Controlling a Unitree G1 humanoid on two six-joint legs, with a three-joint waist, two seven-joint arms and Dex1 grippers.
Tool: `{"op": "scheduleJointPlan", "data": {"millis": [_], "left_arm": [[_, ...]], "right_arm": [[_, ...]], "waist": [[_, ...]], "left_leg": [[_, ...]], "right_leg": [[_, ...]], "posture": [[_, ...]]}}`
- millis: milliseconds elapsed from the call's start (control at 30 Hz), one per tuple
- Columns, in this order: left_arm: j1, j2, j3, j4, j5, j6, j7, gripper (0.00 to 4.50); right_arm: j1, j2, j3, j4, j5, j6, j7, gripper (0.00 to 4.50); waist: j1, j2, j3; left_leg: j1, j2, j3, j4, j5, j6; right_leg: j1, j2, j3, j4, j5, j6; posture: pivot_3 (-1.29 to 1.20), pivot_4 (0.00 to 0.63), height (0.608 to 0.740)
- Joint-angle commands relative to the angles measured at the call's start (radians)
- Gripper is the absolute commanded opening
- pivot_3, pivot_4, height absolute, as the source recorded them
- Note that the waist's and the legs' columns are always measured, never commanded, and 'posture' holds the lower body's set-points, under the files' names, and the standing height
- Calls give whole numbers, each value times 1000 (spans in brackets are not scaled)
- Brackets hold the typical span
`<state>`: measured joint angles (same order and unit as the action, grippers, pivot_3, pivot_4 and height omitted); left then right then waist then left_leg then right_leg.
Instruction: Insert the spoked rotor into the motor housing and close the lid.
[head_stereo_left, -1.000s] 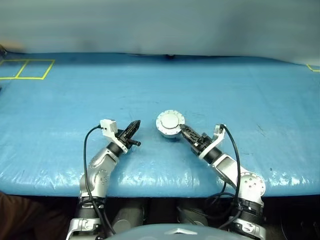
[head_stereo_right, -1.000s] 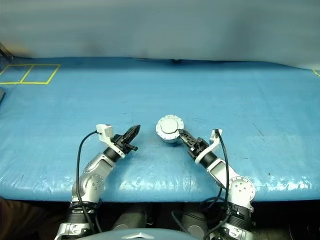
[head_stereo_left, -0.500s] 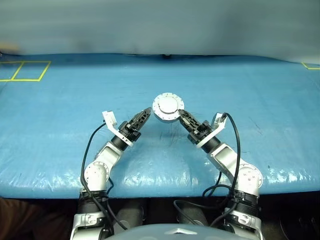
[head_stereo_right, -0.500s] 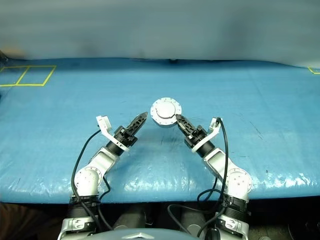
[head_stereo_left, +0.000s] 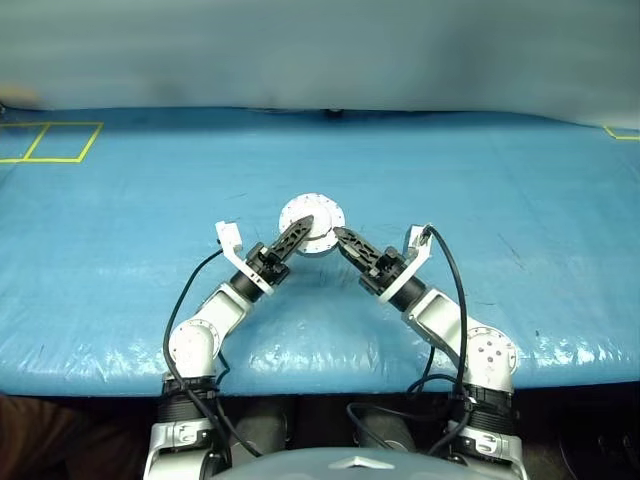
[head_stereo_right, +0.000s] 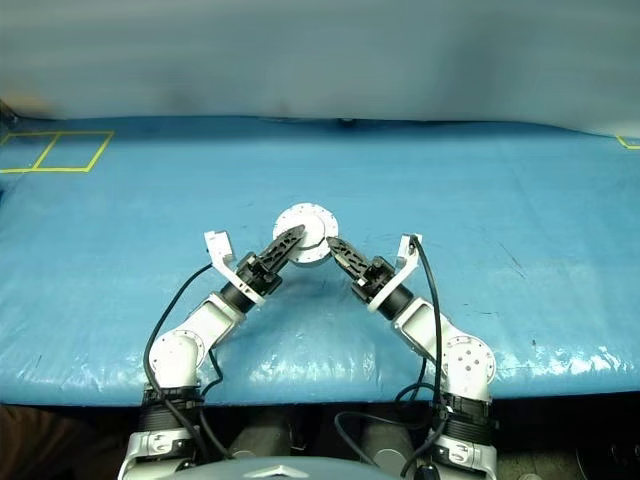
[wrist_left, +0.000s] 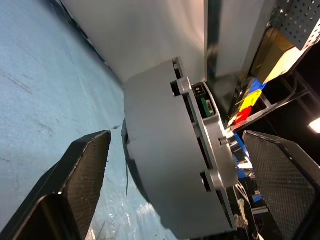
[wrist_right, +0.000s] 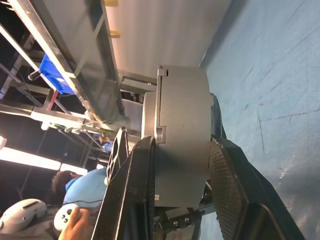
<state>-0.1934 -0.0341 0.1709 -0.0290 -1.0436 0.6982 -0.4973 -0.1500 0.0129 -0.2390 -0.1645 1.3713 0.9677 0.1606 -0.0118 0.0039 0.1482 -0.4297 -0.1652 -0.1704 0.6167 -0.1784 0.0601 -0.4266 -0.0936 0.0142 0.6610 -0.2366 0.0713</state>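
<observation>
- Left eye view: the motor housing (head_stereo_left: 311, 222) is held up off the blue table (head_stereo_left: 120, 260), between the two arms, its lidded face toward the camera.
- Right gripper (head_stereo_left: 340, 238) has its fingers clamped on the housing's thick wall, as the right wrist view shows (wrist_right: 182, 150).
- Left gripper (head_stereo_left: 299, 232) stands spread wide, one finger (wrist_left: 82, 175) on each side of the housing without pinching it.
- Judgement: the left fingers straddle the flat faces, so closing them would take the housing across its thickness.
</observation>
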Motion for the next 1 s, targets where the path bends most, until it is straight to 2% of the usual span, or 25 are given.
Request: {"op": "scheduleJointPlan", "data": {"millis": [33,133,233,600,833,900,1000], "left_arm": [[-17,-11,6,10,-14,-3,-11,4492],[-19,-35,20,19,-31,-13,-20,3888],[-17,-40,30,21,-38,-12,-20,2922],[-7,-51,31,21,-36,-35,47,2856],[-42,-84,50,60,-8,-100,110,2856],[-65,-99,64,84,-9,-122,136,2856],[-101,-112,87,124,4,-165,171,2856]], "right_arm": [[-14,8,17,-63,51,-23,27,1151],[-17,10,10,-60,60,-40,17,1151],[-19,12,5,-51,57,-56,1,1151],[-31,11,14,-18,-8,-106,-35,1151],[-31,-2,20,-28,-86,-169,-20,3432],[-33,-25,36,-26,-185,-217,-22,3432],[-39,-29,15,-6,-211,-250,-18,3432]], "waist": [[0,0,0],[1,0,0],[0,0,0],[0,0,0],[0,0,0],[1,0,0],[3,0,0]], "left_leg": [[0,0,0,0,0,0],[0,0,0,1,0,0],[0,0,0,2,0,0],[0,0,1,4,0,0],[0,1,2,5,0,0],[0,1,2,5,0,0],[0,1,2,6,0,-1]], "right_leg": [[0,0,0,0,0,0],[0,0,0,0,1,0],[0,0,0,0,1,1],[0,1,1,0,2,1],[1,2,2,1,4,1],[1,2,1,1,4,1],[1,2,1,1,4,1]], "posture": [[0,150,740],[0,150,740],[0,150,740],[0,150,740],[0,150,740],[0,150,740],[0,150,740]]}}
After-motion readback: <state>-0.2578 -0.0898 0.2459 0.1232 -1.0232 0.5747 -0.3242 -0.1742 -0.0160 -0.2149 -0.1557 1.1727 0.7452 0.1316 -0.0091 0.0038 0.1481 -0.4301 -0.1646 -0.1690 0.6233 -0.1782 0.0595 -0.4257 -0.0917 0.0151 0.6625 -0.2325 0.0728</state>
